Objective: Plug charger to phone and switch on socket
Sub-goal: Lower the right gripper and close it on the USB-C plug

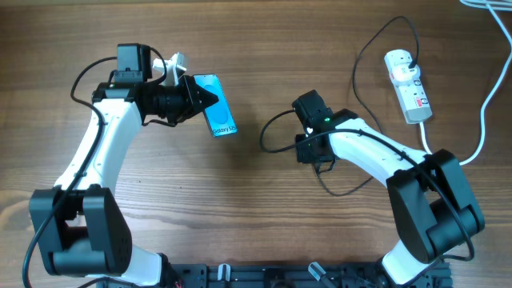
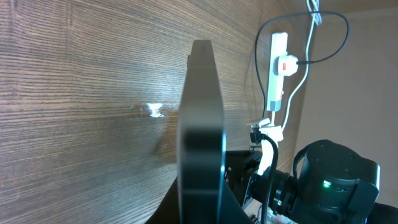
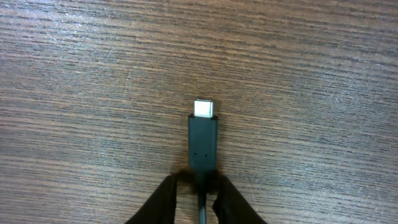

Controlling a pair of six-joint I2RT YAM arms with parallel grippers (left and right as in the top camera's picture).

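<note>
"What was the right gripper (image 3: 199, 186) doing?"

"Its fingertips were closing on the charger (image 3: 203, 140), still open around the lead just behind the black plug. The silver tip stuck straight out ahead of them, low over the wood."

"And the phone?"

"The phone (image 1: 222, 118) was off to that gripper's left, well apart from it. The left gripper (image 1: 204, 98) was clamped on one long side of it and held it clear of the table (image 1: 264, 216). The teal screen faced up. Its long axis ran roughly toward and away from the robot, with the dark text at the nearer end."

"So the plug had to go sideways?"

"I'd say so, and then line up with a short end. I couldn't see the port, so I couldn't tell which end."

"Was anything in the way?"

"Only a loop of black cable lay between them. The socket (image 1: 408, 84) sat beyond the right arm with its white cord (image 1: 488, 96), nearer that arm than the left."
</note>
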